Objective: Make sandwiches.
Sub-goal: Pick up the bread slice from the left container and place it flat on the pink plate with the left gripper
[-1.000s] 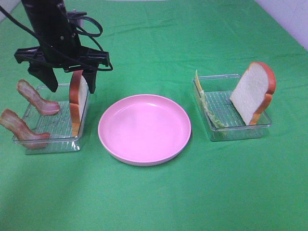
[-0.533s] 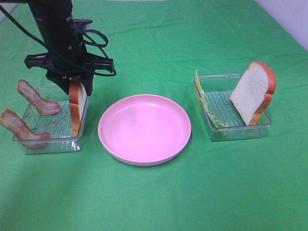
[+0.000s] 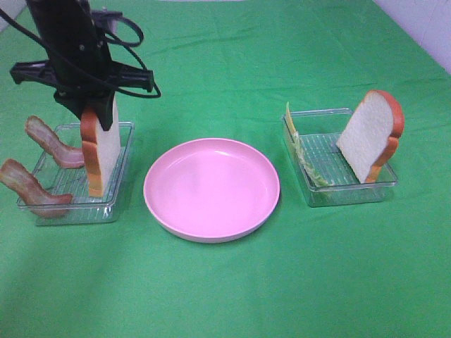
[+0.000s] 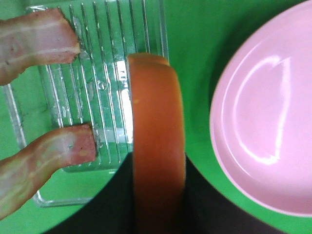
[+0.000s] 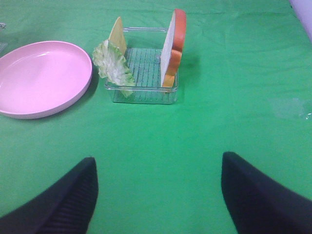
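Pink plate (image 3: 211,189), bacon strips (image 3: 32,186) flank left claw (image 3: 99,114) pinching bread slice (image 3: 101,158); right claw (image 5: 158,163) spread.

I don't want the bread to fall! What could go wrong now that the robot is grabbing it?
The left gripper pinches the bread slice only at its top crust, so it might slip or swing. Its bottom hangs low in the left tray, so it may snag the wall heading toward the pink plate. The bacon strips lean close by and could get bumped.
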Robot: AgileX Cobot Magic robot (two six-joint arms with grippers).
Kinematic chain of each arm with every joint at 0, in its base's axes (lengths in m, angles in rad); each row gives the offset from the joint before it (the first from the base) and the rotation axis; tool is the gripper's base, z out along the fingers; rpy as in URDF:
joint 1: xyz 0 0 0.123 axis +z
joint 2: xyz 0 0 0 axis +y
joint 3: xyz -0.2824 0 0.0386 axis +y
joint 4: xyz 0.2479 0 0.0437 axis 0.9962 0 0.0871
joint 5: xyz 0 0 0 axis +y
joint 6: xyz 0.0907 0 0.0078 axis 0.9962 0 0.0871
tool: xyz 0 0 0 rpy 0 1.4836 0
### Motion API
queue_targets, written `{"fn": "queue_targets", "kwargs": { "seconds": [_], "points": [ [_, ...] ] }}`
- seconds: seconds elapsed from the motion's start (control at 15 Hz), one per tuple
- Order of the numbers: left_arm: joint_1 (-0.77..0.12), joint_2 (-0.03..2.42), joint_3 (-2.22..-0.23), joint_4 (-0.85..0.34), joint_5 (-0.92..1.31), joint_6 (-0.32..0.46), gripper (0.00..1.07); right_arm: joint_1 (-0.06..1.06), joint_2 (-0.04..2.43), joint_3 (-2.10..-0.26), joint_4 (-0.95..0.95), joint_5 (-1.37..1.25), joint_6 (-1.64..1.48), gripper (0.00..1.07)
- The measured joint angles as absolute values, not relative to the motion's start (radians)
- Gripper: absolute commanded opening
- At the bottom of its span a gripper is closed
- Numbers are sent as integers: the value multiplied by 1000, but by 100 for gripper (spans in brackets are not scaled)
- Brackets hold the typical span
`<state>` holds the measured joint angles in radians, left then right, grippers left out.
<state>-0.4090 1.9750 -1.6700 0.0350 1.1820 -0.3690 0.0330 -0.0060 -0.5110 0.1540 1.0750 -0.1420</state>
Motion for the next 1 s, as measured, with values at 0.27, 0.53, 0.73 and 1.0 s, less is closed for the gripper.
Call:
{"fn": "queue_targets", "kwargs": {
  "seconds": [0.27,0.53,0.73,1.0],
  "points": [
    [-349,1817,-1670,-141,1199,-241,0,33,-6,-511,154,1075,-142,69],
    [-245,1817,-1670,-536,1184,15,0,33,-6,-511,154,1075,-142,69],
    [-239,1927,-1670,-726,1174,92,0,33,-6,-511,154,1075,-142,69],
    [-272,2097,-1670,-851,1143,100,0,33,-6,-511,154,1075,-142,69]
  ]
}}
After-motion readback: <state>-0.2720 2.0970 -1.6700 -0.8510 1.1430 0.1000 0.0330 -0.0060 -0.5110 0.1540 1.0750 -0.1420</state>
